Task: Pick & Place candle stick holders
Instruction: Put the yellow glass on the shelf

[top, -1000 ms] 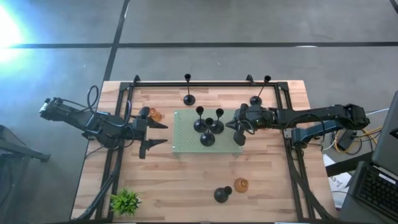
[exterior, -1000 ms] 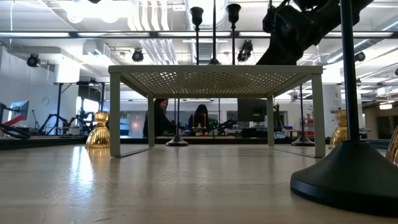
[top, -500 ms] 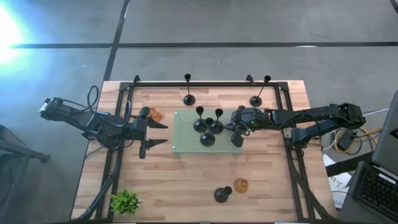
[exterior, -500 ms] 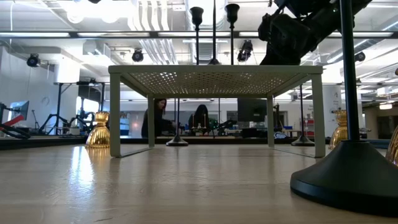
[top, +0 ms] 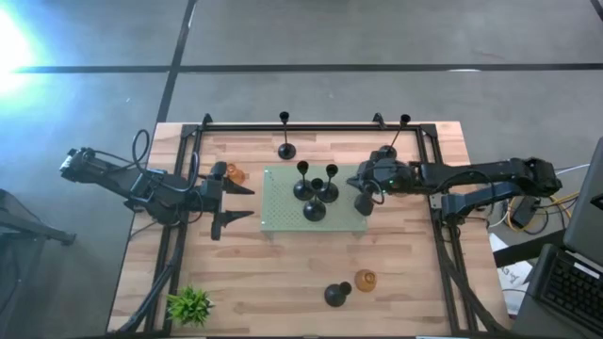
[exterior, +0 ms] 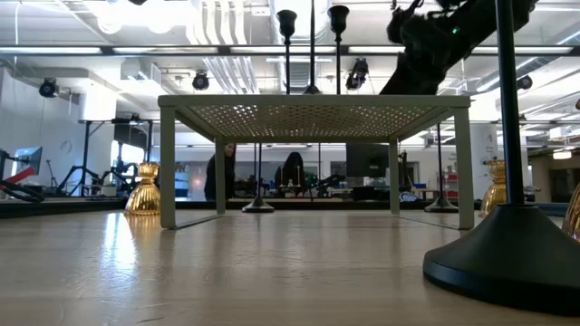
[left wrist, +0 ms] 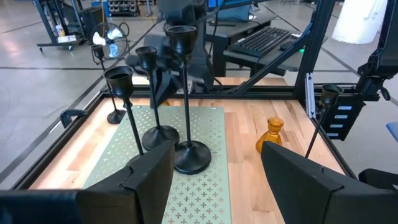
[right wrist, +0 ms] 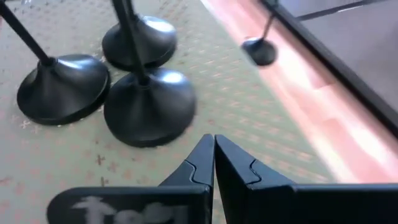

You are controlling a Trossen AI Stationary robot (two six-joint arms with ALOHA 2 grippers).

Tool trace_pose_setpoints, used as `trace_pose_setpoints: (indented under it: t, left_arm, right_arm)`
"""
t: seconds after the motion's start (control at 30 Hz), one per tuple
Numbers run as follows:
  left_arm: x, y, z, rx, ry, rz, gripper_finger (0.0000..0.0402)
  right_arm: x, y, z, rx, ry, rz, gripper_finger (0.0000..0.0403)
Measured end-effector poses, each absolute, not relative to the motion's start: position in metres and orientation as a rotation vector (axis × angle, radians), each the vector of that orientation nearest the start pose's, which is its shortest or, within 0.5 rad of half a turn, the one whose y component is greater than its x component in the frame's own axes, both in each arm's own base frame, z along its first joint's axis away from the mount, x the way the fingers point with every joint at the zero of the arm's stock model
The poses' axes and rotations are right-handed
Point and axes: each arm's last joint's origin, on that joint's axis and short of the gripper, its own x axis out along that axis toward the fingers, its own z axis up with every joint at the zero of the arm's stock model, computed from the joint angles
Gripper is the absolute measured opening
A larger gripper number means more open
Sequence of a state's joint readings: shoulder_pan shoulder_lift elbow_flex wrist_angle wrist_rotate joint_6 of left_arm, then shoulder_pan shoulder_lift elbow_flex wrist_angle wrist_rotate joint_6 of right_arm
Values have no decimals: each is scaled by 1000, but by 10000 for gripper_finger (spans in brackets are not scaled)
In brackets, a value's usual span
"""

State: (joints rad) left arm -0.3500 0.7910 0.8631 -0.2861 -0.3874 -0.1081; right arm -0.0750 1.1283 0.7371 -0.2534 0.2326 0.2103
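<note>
Candle stick holders (top: pixel 316 191) crowd the mat (top: pixel 283 212) beside the clenched, seemingly empty right gripper (top: pixel 363 203); left gripper (top: pixel 236 203) released.

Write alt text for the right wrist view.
The right gripper, fingers shut and empty, hangs over the pale green perforated stand, near three black candle stick holders clustered on it. A fourth black holder stands on the wooden table beyond.
</note>
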Motion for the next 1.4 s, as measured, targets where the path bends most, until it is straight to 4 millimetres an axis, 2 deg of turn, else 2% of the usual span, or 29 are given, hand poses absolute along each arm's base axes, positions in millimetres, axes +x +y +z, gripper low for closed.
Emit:
trace_pose_setpoints:
  t: [0.4, 0.6, 0.8, 0.97, 1.2, 1.4]
  left_arm:
    - [165, -47, 345, 21, 216, 82, 245]
    - [162, -39, 341, 129, 252, 351, 245]
    - [152, -33, 337, 134, 238, 443, 245]
    - [149, -31, 310, 140, 182, 444, 245]
    - [136, -25, 277, 95, 51, 457, 245]
    - [117, -13, 265, 39, 3, 659, 245]
  right_arm:
    - [173, -22, 281, 194, 557, -463, 8]
    - [148, -22, 291, 190, 512, -516, 8]
    - [129, -22, 277, 213, 524, -586, 8]
    - [123, -22, 259, 210, 507, -602, 8]
    - [117, -21, 249, 217, 474, -598, 8]
    - [110, -23, 249, 219, 426, -669, 8]
